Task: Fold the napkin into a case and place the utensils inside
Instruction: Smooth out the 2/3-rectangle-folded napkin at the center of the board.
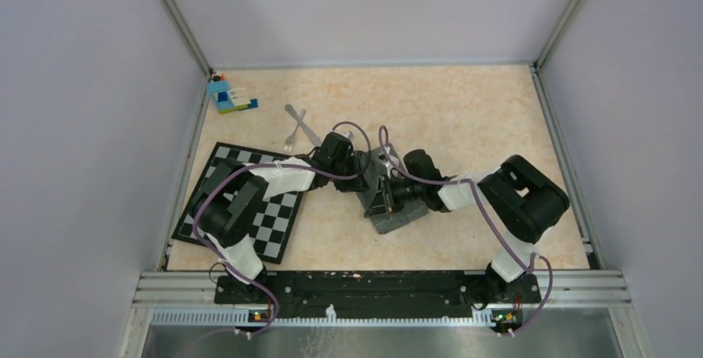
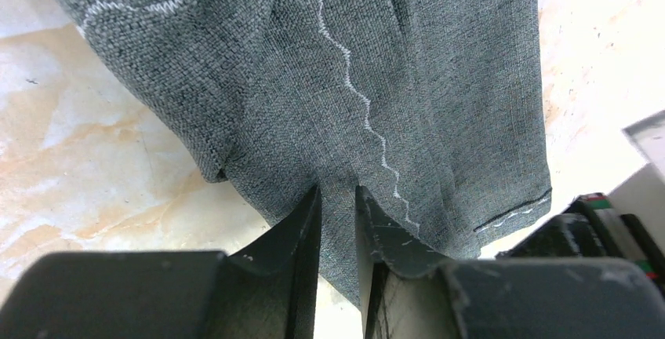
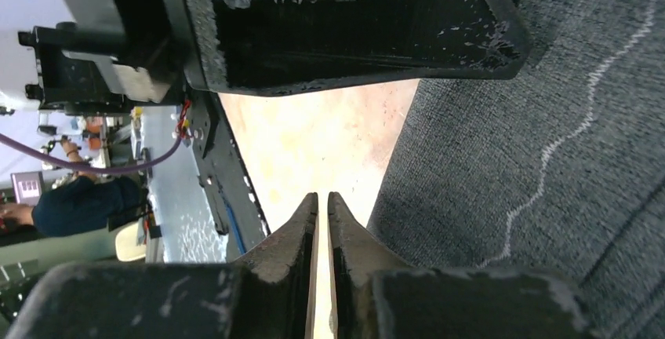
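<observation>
The dark grey napkin (image 1: 399, 219) lies partly folded and rumpled at the table's middle, between both grippers. My left gripper (image 1: 366, 169) is part open around a raised fold of the napkin (image 2: 353, 80), with cloth between its jaws (image 2: 338, 194). My right gripper (image 1: 383, 197) is shut and empty just beside the napkin's edge (image 3: 549, 158), over bare table (image 3: 322, 198). The silver fork (image 1: 290, 141) and knife (image 1: 312, 136) lie crossed on the table behind the left gripper, apart from the cloth.
A black-and-white checkered mat (image 1: 278, 225) lies at the left under the left arm. A blue toy-brick block (image 1: 229, 97) stands at the back left corner. Grey walls enclose the table on three sides.
</observation>
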Available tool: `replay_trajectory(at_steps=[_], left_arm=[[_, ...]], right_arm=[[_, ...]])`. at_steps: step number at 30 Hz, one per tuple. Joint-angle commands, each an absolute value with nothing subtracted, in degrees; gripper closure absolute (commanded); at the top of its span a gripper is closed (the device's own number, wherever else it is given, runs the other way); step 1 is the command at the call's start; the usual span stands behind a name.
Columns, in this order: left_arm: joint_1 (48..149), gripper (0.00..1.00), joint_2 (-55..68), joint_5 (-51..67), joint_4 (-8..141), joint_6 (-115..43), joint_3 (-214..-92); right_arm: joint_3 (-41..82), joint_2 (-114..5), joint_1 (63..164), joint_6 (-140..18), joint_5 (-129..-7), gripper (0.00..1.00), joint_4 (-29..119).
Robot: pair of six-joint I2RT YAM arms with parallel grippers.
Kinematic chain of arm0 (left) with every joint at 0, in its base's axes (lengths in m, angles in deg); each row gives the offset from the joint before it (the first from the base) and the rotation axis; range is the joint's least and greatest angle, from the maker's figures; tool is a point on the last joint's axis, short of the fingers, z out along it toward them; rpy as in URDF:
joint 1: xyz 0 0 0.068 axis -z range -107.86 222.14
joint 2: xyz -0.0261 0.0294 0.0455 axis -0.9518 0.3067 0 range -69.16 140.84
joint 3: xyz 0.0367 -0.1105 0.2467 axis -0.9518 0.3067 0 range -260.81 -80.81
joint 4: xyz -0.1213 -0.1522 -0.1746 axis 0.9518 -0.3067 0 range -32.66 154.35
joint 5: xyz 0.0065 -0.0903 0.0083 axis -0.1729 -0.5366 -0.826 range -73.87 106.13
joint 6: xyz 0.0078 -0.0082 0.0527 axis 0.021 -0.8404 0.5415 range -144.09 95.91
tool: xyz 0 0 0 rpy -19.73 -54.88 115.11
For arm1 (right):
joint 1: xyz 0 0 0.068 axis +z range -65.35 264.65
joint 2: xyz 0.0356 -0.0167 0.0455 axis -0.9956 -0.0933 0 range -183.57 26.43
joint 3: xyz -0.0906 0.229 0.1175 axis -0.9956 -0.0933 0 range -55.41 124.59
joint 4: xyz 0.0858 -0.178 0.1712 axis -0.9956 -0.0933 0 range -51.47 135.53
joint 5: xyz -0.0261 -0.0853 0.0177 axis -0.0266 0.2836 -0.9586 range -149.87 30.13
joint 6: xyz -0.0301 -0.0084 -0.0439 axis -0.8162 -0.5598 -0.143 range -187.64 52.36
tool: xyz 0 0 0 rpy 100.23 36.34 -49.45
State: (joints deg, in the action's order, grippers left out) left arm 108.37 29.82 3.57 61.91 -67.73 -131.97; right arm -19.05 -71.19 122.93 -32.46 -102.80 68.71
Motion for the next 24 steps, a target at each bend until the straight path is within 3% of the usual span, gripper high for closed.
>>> replay_trajectory(at_steps=[1, 7, 10, 12, 15, 19, 22, 24], left_arm=[[108.1, 0.72, 31.9, 4.7, 62.3, -67.3, -131.4], [107.5, 0.77, 32.5, 4.2, 62.2, -66.2, -131.3], [107.0, 0.78, 33.0, 3.9, 62.0, -65.5, -131.1], [106.8, 0.78, 32.9, 4.1, 61.7, -65.1, -131.0], [106.8, 0.78, 32.0, 5.3, 60.7, -64.2, -131.6], [106.8, 0.77, 31.4, 5.1, 58.3, -61.9, -134.4], [106.8, 0.68, 31.3, 3.1, 56.7, -58.4, -137.5], [107.0, 0.60, 31.1, 2.2, 54.5, -55.7, -140.2]], right_arm=[[-22.0, -74.6, 123.9, -30.7, -106.4, 0.92, 80.3], [-33.9, -74.8, 126.4, -29.7, -103.1, 0.92, 84.7], [-38.4, -67.5, 127.8, -26.8, -103.7, 0.91, 84.1], [-39.1, -58.2, 127.8, -26.4, -102.5, 0.86, 77.4], [-34.5, -43.2, 127.2, -30.7, -96.1, 0.70, 58.7], [-28.0, -35.4, 113.5, -34.8, -87.5, 0.50, 38.9], [-28.1, -38.1, 97.9, -35.7, -89.2, 0.40, 37.7], [-28.5, -41.4, 92.9, -36.2, -91.3, 0.39, 41.0]])
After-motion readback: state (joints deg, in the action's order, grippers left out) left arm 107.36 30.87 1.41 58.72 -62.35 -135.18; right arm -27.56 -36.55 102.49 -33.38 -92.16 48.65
